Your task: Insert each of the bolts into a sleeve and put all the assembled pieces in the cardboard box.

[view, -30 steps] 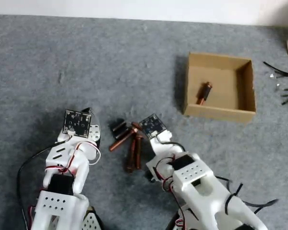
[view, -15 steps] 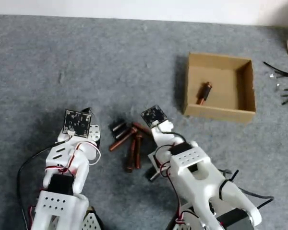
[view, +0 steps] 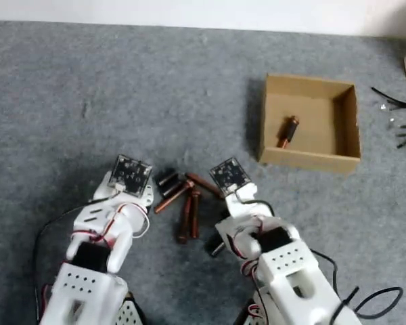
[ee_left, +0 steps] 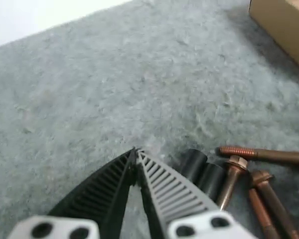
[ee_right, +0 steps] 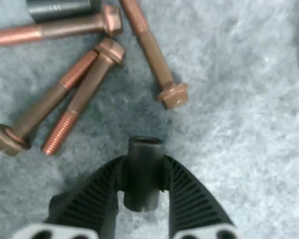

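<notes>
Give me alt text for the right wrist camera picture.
The right hand grips a dark sleeve over grey carpet. Four copper bolts lie scattered beyond it, beside a second sleeve.

Grey felt cloth (view: 122,88) under the cardboard box (view: 304,159) — fuzzy, matt, rough nap. Box walls: plain brown paperboard, dull. Bolts (ee_right: 150,55) near the box: coppery metal, soft sheen, threaded ends. Sleeve (ee_right: 145,147): dark, smooth, matt. Right gripper (ee_right: 142,163) and left gripper (ee_left: 135,157) — ribbed matt black plastic. Arm shells (view: 291,264): white, smooth plastic.
</notes>
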You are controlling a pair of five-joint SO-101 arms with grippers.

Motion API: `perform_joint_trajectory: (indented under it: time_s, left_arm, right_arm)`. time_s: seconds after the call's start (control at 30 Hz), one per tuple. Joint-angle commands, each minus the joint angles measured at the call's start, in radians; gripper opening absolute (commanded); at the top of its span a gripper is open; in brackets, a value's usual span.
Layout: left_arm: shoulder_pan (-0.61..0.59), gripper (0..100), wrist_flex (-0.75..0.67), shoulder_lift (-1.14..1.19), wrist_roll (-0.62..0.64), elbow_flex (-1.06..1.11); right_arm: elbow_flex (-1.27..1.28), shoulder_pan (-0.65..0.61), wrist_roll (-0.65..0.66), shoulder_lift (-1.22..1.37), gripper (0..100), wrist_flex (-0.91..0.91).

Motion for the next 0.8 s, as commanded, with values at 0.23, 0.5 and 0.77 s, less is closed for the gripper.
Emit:
perform_joint_trajectory:
  time_s: [0.23,0.5,0.77]
  left_arm:
    - [0.200,1,0.000,0.834,-0.157,-0.410]
    - [0.213,6,0.109,0.967,-0.158,-0.530]
    - [0.266,13,0.118,0.969,-0.232,-0.522]
  right_arm:
    - [-0.004,0.018,0.012,-0.050,0.5,0.004]
    - [-0.005,0.076,0.014,-0.056,0.5,0.002]
    - [-0.005,0.079,0.014,-0.056,0.5,0.001]
